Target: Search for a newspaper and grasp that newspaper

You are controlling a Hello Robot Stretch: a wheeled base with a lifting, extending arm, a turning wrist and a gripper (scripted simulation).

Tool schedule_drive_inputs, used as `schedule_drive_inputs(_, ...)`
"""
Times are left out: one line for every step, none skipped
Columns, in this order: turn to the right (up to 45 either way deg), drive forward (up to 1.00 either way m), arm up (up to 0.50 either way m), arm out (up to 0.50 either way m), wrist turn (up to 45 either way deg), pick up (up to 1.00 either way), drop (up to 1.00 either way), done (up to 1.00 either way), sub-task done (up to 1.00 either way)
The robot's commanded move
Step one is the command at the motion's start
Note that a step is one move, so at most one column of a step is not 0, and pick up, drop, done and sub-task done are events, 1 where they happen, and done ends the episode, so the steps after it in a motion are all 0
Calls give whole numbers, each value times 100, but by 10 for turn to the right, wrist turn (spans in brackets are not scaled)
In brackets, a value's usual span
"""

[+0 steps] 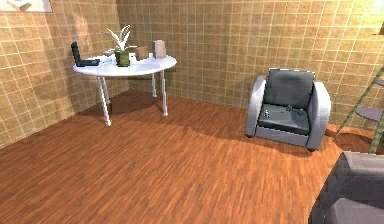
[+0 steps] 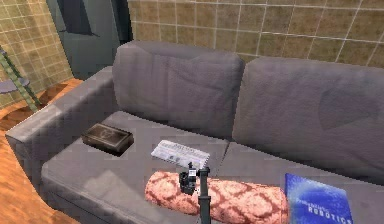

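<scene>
The dark square arm bar (image 2: 204,203) rises from the bottom edge, and its thin dark fingers (image 2: 186,181) sit against a red-and-cream patterned bolster cushion (image 2: 240,198) lying along the front of a grey fabric sofa (image 2: 180,85). With the cushion right behind them, I cannot tell whether the fingers hold anything. A blue hardcover book (image 2: 318,198) lies flat on the seat at the arm side view's right. Just beyond the fingers, a folded pale grey newspaper (image 2: 181,153) lies flat on the seat cushion, near the middle of the sofa. Farther left on the seat rests a flat dark brown box (image 2: 108,138), lid down, its contents hidden.

In the forward view, reddish wooden floor (image 1: 170,160) runs out to a grey padded armchair (image 1: 315,110) with a dark flat thing (image 1: 283,118) on its seat. Farther off, by the tiled wall, a round white surface (image 1: 150,67) carries an olive green pot holding a pale spiky plant (image 1: 122,45), a dark upright object (image 1: 75,51), a small brown cup (image 1: 142,52) and a pale cylinder (image 1: 160,48).
</scene>
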Motion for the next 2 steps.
schedule_drive_inputs(0, 0, 0, 0, 0, 100, 0, 0, 0)
schedule_drive_inputs(0, 0, 10, 0, 0, 0, 0, 0, 0)
